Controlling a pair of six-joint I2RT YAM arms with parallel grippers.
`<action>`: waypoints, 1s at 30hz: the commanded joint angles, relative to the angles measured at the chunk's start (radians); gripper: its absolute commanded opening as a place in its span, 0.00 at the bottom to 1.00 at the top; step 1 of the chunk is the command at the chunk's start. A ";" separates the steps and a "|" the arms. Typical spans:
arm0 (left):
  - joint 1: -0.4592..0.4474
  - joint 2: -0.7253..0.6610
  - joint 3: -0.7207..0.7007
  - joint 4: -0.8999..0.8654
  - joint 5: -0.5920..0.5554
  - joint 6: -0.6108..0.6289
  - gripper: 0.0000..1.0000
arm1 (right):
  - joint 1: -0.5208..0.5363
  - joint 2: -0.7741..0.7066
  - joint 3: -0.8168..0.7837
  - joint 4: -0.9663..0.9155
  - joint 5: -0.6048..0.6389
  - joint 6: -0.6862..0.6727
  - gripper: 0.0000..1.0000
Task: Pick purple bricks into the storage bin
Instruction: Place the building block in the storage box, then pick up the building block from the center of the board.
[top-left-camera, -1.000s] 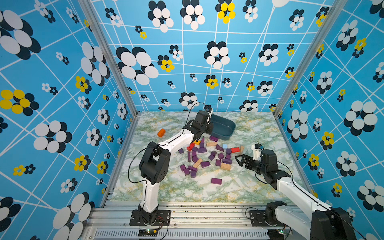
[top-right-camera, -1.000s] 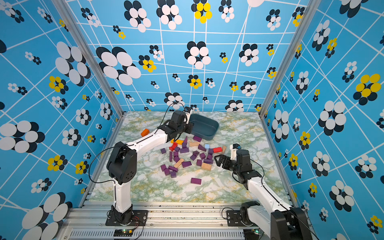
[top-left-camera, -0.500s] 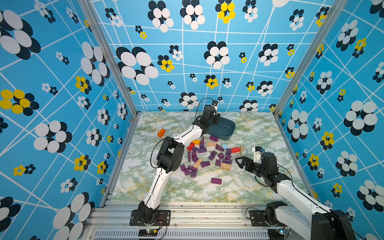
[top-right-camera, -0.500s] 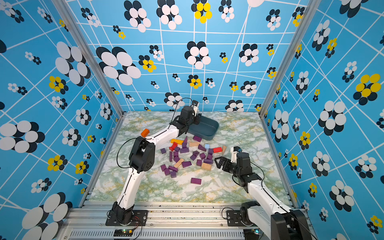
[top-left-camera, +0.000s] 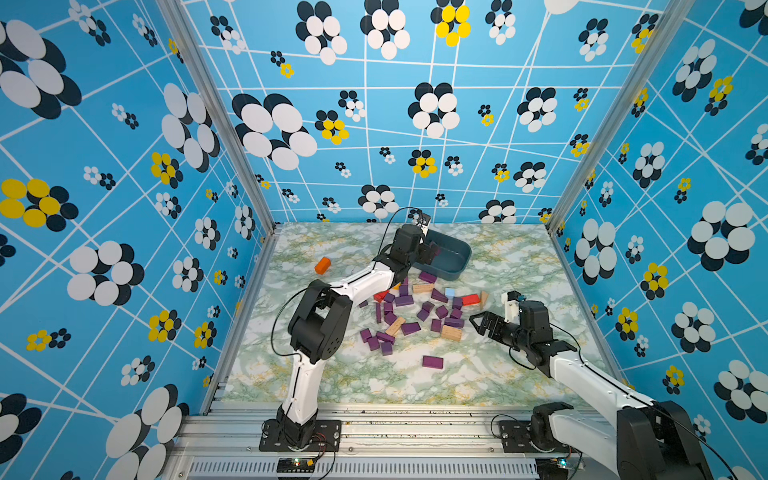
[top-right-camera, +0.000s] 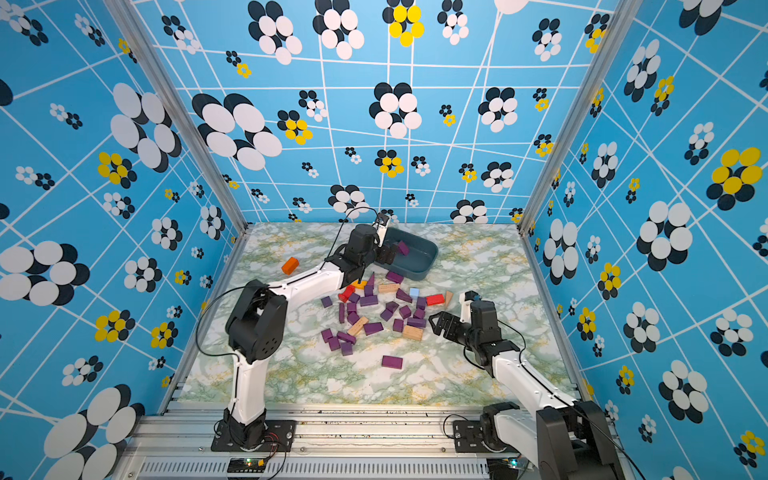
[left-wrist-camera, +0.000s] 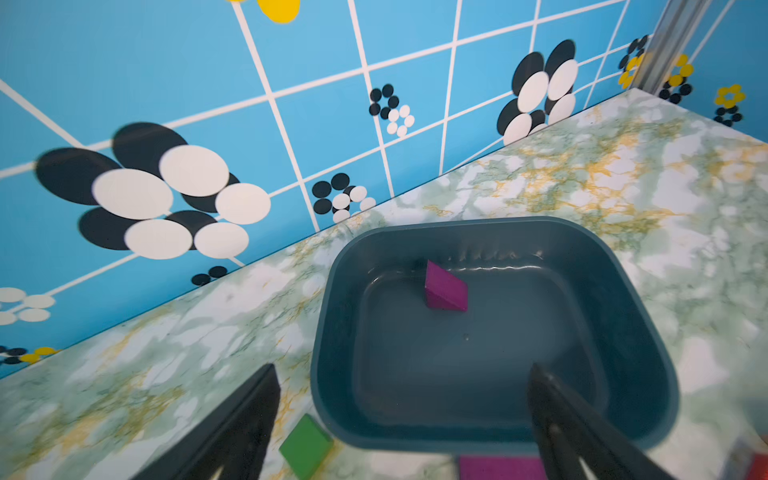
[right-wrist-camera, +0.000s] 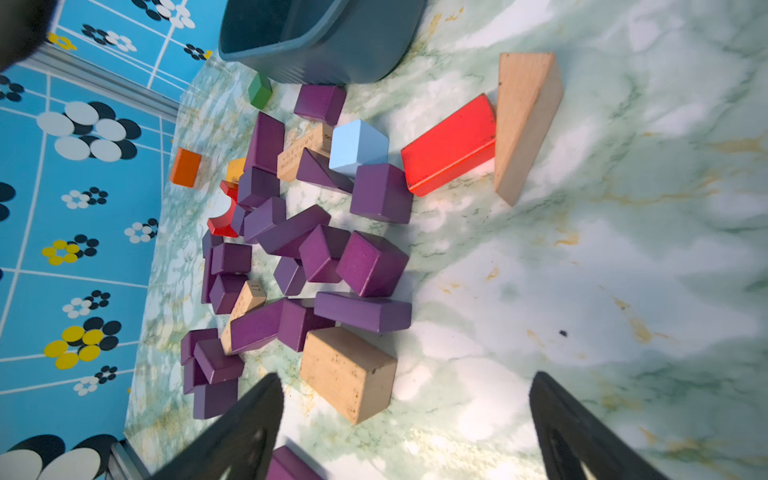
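The storage bin (top-left-camera: 456, 261) (top-right-camera: 422, 262) stands at the back of the table. One purple wedge (left-wrist-camera: 444, 289) (top-right-camera: 403, 248) lies inside it. My left gripper (left-wrist-camera: 403, 370) (top-left-camera: 428, 252) hangs open and empty over the bin's near-left rim (left-wrist-camera: 332, 291). Several purple bricks (top-left-camera: 410, 328) (top-right-camera: 372, 328) (right-wrist-camera: 370, 262) lie piled mid-table, mixed with other colours. A lone purple brick (top-left-camera: 432, 362) lies nearer the front. To the right of the pile my right gripper (right-wrist-camera: 405, 376) (top-left-camera: 482, 325) is open, low over bare table and pointing at the pile.
A tan block (right-wrist-camera: 347, 372) lies just ahead of the right gripper. A red bar (right-wrist-camera: 451, 145), tan wedge (right-wrist-camera: 525, 120) and light-blue cube (right-wrist-camera: 357, 145) lie at the pile's right. A green block (left-wrist-camera: 305, 446) lies by the bin, an orange block (top-left-camera: 322, 265) at the left.
The left gripper has opened over the bin, and the purple wedge now lies in the bin. The right gripper has shifted slightly.
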 joint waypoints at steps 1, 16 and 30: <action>-0.029 -0.197 -0.146 0.019 -0.043 0.018 0.96 | 0.010 0.015 0.058 -0.095 0.040 -0.061 0.94; -0.059 -0.832 -0.834 -0.047 0.144 -0.071 0.99 | 0.200 0.202 0.242 -0.233 0.238 -0.138 0.93; -0.065 -0.935 -1.174 0.315 0.203 -0.144 0.99 | 0.307 0.437 0.468 -0.388 0.364 -0.136 0.79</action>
